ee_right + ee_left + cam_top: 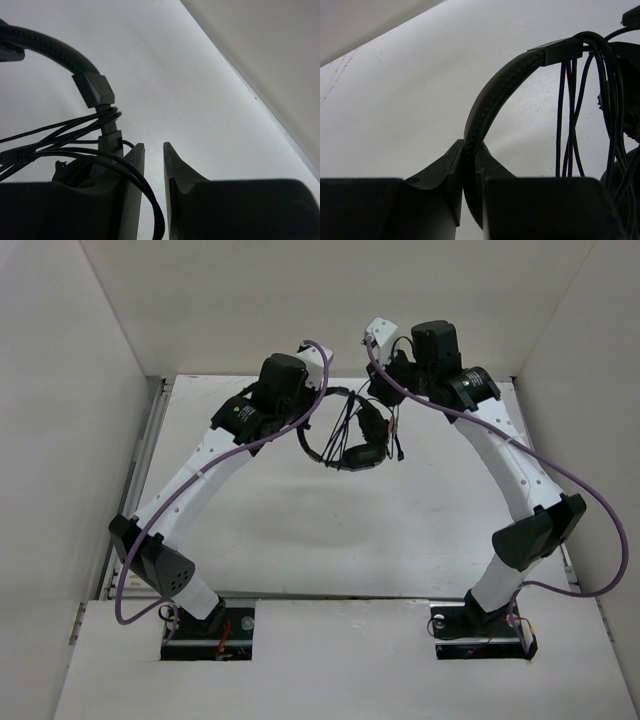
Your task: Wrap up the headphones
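Where the two arms arch toward each other over the far middle of the white bench [300, 530], the headphones [352, 440] hang between their wrists, raised clear of the surface. The left gripper [470, 148] is clenched on the headband [492, 92]: in the left wrist view the padded, stitched band rises from between the two dark fingers [445, 172], pressed by both, and curves up and to the right to a squared slider block [562, 50]. Several strands of thin black cable [570, 115] hang in loops from that end of the band, beside an earcup partly seen at the right edge of the view. The right gripper [154, 148] stands released, its fingers [177, 170] slightly apart with bare bench showing through the gap and nothing between the tips. Just beside its left-hand finger in the right wrist view sit the other slider of the headband and a bundle of cable strands [65, 127]; one strand crosses the near face of that finger and runs down toward the gap, and contact cannot be told. In the top view the band forms a ring with the earcups toward the right arm, and loose cable ends [398, 445] dangle beside them. Purple arm cables [570, 480] trail from both arms.
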Robot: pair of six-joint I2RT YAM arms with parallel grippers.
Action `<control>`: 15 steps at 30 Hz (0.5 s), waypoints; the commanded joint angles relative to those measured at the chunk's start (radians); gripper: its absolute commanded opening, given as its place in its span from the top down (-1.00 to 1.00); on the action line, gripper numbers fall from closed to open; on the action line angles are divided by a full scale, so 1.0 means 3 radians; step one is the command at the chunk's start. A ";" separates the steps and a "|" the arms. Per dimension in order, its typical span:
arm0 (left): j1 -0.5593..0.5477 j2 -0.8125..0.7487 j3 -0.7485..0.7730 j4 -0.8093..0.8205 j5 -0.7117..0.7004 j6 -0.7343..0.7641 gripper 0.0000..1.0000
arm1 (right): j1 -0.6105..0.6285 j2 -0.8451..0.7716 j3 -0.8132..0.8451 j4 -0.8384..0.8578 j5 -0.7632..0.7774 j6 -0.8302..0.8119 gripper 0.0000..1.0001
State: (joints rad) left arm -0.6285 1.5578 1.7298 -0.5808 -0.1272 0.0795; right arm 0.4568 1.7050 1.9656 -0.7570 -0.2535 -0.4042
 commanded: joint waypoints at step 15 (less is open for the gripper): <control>-0.0024 -0.0212 -0.0029 0.0039 0.0174 -0.0096 0.94 | -0.0324 -0.0008 0.0157 -0.0002 -0.0545 0.0416 0.34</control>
State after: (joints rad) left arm -0.6289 1.5471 1.7077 -0.5999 -0.1020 0.0746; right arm 0.3779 1.7157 1.9762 -0.7734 -0.3702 -0.3130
